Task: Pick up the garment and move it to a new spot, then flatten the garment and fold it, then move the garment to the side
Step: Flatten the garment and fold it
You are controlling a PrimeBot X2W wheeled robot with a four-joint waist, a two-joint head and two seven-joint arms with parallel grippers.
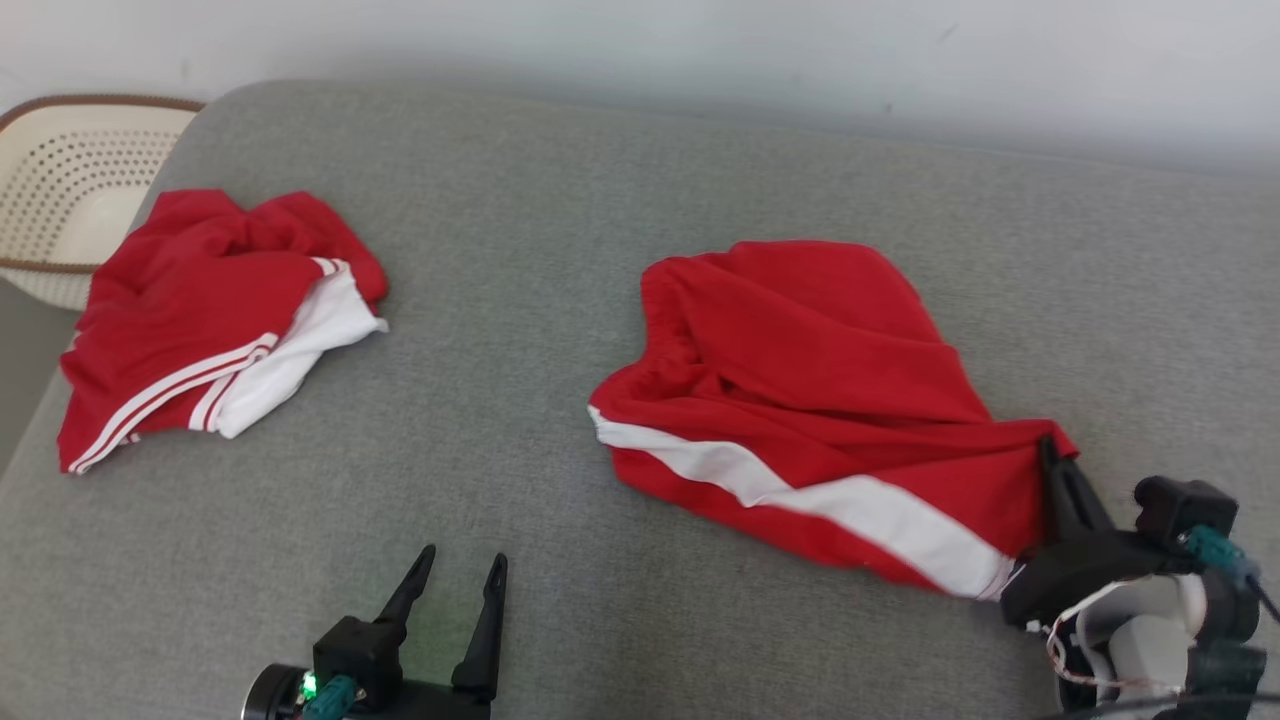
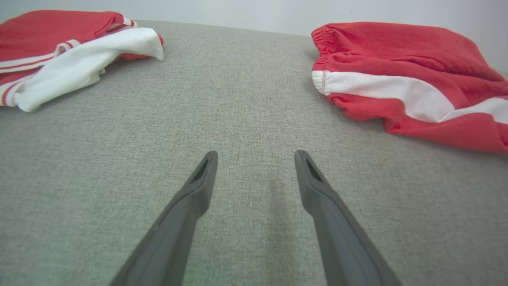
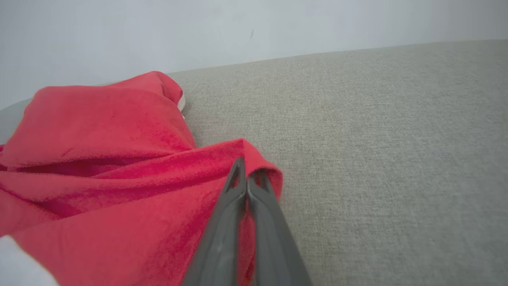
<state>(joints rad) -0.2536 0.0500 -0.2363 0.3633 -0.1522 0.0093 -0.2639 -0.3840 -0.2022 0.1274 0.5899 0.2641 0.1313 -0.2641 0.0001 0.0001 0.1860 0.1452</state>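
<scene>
Nearest, the left jaws stand wide apart over bare grey cushion [image 2: 254,99]. The right jaws are pressed together, clamped on the near right corner of the garment [image 1: 800,400], which is red with a white stripe. From that pinched corner the garment spreads away and leftward, rumpled on the cushion. Farther off, ahead and left of the left jaws, a second garment [image 1: 200,320], red and white, lies crumpled. Beyond it a perforated basket [image 1: 60,190] sits past the cushion's edge.
</scene>
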